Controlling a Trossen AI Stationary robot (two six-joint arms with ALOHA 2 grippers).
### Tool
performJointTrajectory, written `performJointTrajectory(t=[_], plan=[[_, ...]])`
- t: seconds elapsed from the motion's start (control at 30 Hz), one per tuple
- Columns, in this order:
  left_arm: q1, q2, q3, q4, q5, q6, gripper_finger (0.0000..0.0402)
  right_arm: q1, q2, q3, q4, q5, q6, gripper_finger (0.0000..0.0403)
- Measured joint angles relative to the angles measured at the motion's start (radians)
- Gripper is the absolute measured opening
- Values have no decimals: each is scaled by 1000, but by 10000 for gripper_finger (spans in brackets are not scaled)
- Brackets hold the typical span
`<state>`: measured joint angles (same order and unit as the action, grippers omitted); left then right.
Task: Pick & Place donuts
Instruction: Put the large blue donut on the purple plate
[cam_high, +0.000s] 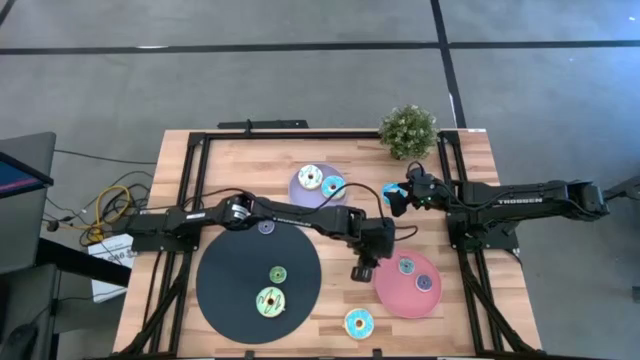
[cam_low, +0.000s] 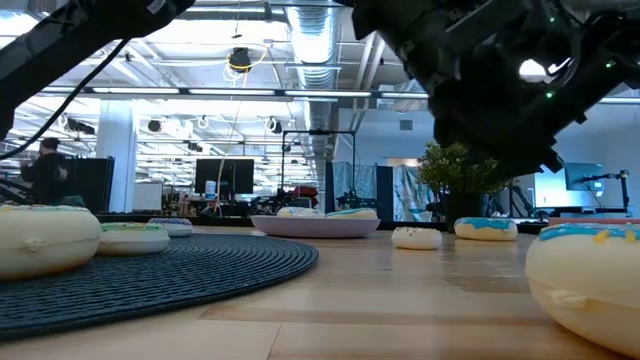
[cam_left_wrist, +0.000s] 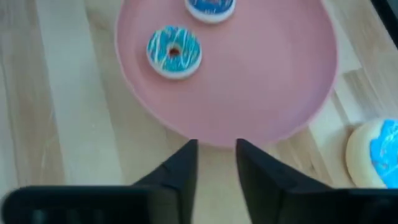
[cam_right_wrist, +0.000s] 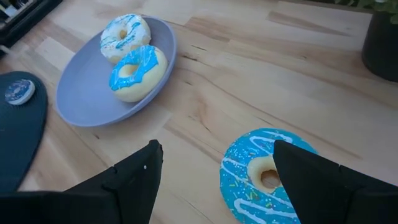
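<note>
My left gripper (cam_high: 362, 270) hovers nearly closed and empty at the left rim of the pink plate (cam_high: 400, 300), which carries two small blue donuts (cam_left_wrist: 174, 51) (cam_left_wrist: 210, 9). My right gripper (cam_right_wrist: 217, 162) is wide open and low over the table right of the lavender plate (cam_right_wrist: 81, 99). A large blue-iced donut (cam_right_wrist: 252, 186) lies flat on the wood between its fingers, partly behind one finger (cam_right_wrist: 311, 174). Two donuts (cam_right_wrist: 138, 71) (cam_right_wrist: 124, 34) rest on the lavender plate. Two green donuts (cam_high: 270, 301) (cam_high: 277, 273) lie on the black plate (cam_high: 225, 290). My right gripper has one finger standing in front of the blue donut's edge (cam_right_wrist: 273, 163), and I cannot tell whether it touches it. The donut lies flat on the table.
Another blue donut (cam_high: 359, 323) lies on the wood near the table's near edge. A small donut (cam_high: 265, 227) sits at the black plate's far rim. A potted plant (cam_high: 408, 130) stands at the far edge, behind the right gripper. Bare wood shows between the plates.
</note>
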<state>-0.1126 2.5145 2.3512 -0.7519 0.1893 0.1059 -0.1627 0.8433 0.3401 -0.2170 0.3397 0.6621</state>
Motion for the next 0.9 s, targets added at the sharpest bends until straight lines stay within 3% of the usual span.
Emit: performJointTrajectory(t=[0.17,0.3,0.4,0.5,0.77,0.9], plan=[[-1,0,0,-146,29,13,12,26,0,0,37,-1,-5,296],[-5,-2,-2,-240,12,13,8,45,0,0,49,0,-5,296],[-9,-44,-80,-227,-7,8,4,61,0,0,51,0,-4,296],[-11,-152,-267,-111,-22,-27,2,79,0,0,51,1,9,296],[17,-634,-1038,527,-157,-146,4,102,0,0,62,2,11,296],[48,-882,-1315,634,-222,-164,4,102,0,0,87,2,11,296]])
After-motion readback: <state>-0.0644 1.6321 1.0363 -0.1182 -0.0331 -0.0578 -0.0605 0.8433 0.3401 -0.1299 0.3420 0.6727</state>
